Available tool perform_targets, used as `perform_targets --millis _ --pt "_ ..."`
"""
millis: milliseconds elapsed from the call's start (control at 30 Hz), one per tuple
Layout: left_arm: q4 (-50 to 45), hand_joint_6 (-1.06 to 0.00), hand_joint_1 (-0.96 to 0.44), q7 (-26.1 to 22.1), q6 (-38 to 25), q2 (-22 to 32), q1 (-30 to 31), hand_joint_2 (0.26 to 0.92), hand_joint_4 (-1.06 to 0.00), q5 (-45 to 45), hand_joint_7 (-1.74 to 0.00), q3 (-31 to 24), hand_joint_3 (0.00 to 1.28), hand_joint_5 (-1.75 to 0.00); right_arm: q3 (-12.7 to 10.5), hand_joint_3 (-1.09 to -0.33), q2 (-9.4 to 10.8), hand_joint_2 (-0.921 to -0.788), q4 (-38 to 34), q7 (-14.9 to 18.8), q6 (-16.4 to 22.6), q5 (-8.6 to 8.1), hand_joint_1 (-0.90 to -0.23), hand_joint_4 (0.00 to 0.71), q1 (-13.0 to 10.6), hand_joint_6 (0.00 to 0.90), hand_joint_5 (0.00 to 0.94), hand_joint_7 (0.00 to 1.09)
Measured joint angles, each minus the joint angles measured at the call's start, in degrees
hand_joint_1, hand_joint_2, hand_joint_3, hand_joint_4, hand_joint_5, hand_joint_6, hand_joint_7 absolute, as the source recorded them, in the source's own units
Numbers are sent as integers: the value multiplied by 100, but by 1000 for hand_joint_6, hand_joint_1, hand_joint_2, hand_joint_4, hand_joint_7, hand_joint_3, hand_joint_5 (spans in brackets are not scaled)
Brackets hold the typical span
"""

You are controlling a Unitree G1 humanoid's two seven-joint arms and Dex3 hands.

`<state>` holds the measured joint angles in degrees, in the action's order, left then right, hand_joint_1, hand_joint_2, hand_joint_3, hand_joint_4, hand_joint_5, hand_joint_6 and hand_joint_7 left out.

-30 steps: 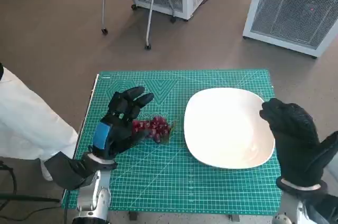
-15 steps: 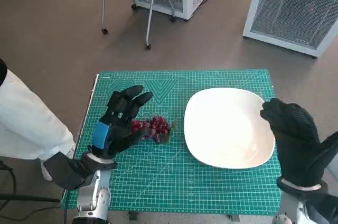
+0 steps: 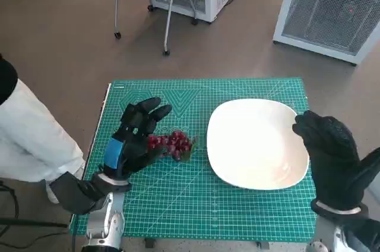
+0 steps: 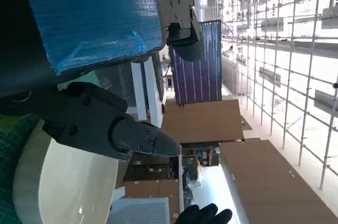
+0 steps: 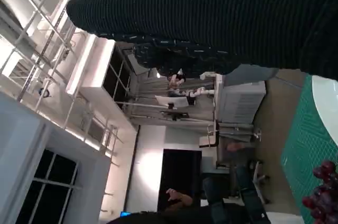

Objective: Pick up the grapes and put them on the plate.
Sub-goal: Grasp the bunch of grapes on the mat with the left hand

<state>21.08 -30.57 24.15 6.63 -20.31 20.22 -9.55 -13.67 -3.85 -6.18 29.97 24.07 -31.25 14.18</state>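
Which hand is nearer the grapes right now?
Left. The left hand is on the grapes' side of the plate, its fingers well above the table. The right hand is across the plate, at its far edge.

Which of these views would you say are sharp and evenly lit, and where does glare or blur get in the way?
Head view: sharp, evenly lit, grapes and white plate crisp, with soft shadows. Left wrist view: left hand close and soft, with bright windows behind. Right wrist view: right hand a dark band against blown-out ceiling lights.

no text, label or number can be read in any view.
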Motion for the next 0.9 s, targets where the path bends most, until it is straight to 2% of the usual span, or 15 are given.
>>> perform_targets --millis 100,167,300,400,600,767,900 --pt "-1 -40 -400 0 2 18 0 921 -29 -24 -843 7 66 -642 0 -528 0 -921 0 0 3 4 -382 439 0 227 566 914" --pt "0 -42 -413 6 17 69 0 921 -63 -130 -773 26 62 -533 0 -528 0 -921 0 0 4 4 -382 439 0 227 566 913" --pt "-19 -86 -437 115 108 403 0 920 -161 -768 -507 146 37 -226 5 -528 0 -921 0 1 6 4 -383 439 -1 228 568 911" --pt "-119 -140 -462 333 124 773 1 920 -199 -1498 -314 254 17 -85 7 -528 -1 -921 2 1 11 4 -384 438 -1 228 569 911" --pt "-575 -186 -513 1044 100 1302 10 901 -195 -2916 -120 411 2 -10 5 -529 -6 -921 2 1 23 9 -383 435 -2 228 573 911" --pt "-1052 -222 -453 1552 -185 1620 18 819 -156 -3997 -62 640 1 -2 11 -529 -6 -921 -5 0 37 18 -383 433 -3 228 575 911" --pt "-1334 -249 -397 1702 -662 1753 19 772 -136 -4621 -45 877 0 0 15 -528 -6 -921 -14 1 42 19 -383 431 -3 228 576 909"
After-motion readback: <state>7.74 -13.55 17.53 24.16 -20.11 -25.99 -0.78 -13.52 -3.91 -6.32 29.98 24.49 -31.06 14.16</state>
